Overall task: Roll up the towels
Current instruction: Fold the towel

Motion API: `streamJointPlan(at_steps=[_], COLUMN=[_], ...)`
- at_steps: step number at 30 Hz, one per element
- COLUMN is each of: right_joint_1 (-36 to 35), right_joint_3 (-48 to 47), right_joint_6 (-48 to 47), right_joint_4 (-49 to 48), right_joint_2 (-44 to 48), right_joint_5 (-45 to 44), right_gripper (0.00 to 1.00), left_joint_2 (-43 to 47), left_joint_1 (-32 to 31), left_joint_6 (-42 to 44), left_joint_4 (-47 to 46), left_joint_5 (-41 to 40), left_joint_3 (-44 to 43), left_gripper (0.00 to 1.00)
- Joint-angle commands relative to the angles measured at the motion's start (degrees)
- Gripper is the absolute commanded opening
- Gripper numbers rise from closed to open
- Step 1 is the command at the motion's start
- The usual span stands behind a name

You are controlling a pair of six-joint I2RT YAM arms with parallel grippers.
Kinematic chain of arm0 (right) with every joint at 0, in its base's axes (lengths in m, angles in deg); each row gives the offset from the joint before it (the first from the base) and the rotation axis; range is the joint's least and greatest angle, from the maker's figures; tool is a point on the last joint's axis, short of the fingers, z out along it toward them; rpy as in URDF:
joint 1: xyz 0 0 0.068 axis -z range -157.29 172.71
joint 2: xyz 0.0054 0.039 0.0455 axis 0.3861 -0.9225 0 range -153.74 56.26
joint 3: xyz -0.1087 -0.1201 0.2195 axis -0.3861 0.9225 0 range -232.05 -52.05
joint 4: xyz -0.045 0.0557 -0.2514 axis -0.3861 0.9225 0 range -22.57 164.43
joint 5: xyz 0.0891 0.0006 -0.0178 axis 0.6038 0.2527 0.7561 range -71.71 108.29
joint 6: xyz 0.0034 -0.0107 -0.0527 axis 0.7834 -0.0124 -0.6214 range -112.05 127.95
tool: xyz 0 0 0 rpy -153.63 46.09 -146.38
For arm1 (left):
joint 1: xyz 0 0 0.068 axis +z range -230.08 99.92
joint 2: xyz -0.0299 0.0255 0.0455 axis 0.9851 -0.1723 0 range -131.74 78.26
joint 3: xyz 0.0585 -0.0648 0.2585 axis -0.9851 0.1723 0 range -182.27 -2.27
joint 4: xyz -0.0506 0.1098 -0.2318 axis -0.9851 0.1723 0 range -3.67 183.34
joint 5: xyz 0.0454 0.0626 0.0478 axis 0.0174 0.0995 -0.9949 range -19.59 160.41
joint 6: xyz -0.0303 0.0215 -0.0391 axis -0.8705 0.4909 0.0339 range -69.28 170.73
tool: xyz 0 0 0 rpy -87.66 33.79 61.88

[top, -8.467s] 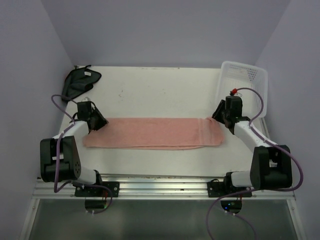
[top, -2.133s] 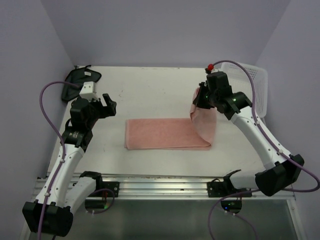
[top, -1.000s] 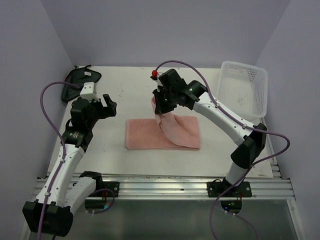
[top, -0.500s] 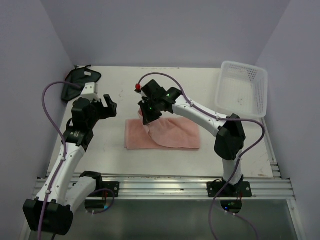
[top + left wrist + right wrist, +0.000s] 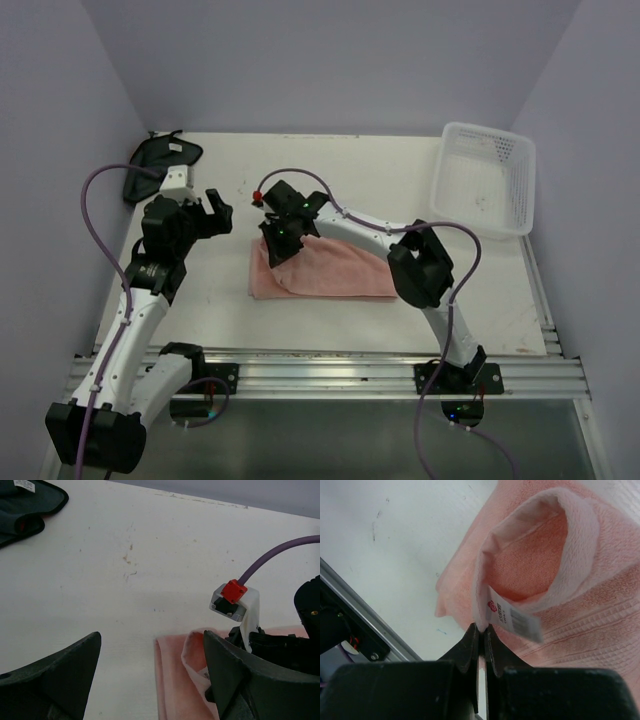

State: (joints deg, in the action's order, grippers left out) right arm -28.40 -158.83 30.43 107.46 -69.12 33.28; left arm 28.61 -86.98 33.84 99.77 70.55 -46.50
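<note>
At worktop (image 5: 340,165) centre: salmon-pink towel (image 5: 345,272) lying folded. Right claw (image 5: 481,627) pinching tagged end tight, holding it doubled over toward 9 o'clock edge, likely starting roll. Left claw (image 5: 213,213) hovering at 9 o'clock, gaping, gripping nothing. Dark cloth (image 5: 160,163) waiting at 11 o'clock corner; basket (image 5: 520,205) at 2 o'clock. Room lying open toward 12 o'clock.

The salmon-pink towel (image 5: 335,272) lies folded flat beneath the right gripper (image 5: 481,628). Its edge with the white label (image 5: 512,615) is lifted in a curl and pinched between the closed jaws. The blackish cloth (image 5: 158,165) lies crumpled, well beyond the left gripper (image 5: 214,210).
</note>
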Motion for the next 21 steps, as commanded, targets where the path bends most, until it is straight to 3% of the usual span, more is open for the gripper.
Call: streamJointPlan(at_steps=[1,21], right_joint_1=[-0.57,-3.11], right_joint_3=[-0.8,-1.76], right_joint_6=[0.98,2.48], right_joint_4=[-3.64,-4.26], right_joint_2=[0.14,-1.09], right_joint_5=[3.12,2.34], right_gripper=[0.0,0.0], left_joint_2=[0.61,0.87], left_joint_1=[-0.4,-0.49], left_joint_6=[0.27,0.19], left_joint_4=[-0.51,-0.51], left_joint_5=[-0.58,-0.76], left_joint_3=[0.02,-0.07], left_gripper=[0.87,0.87])
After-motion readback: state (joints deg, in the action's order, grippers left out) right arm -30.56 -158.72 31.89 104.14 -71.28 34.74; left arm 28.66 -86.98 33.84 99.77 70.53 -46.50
